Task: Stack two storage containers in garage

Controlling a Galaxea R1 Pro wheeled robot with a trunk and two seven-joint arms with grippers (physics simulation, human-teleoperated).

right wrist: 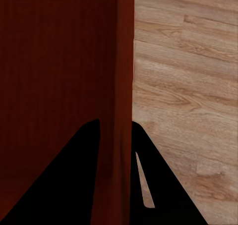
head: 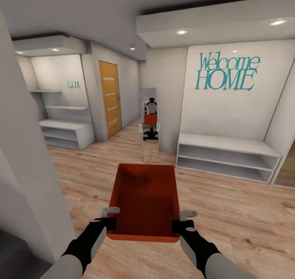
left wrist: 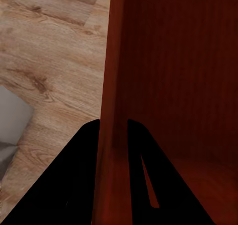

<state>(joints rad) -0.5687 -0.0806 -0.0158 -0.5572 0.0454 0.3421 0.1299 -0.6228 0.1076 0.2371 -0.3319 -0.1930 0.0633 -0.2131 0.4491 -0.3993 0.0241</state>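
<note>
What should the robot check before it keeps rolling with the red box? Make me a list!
1. Left gripper pinching the container wall: ok, one finger each side in the left wrist view.
2. Right gripper pinching the opposite wall: ok.
3. Container level: ok, looks flat.
4. Container empty: ok.
5. Wood floor ahead free: ok, though the mirror stands farther on.
6. Garage in sight: not ok, this is a hallway with a wooden door.

A home's entrance hall: "Welcome HOME" lettering (head: 228,71), wood-plank floor (head: 229,213), low white shelves (head: 227,156), wooden door (head: 110,98).
</note>
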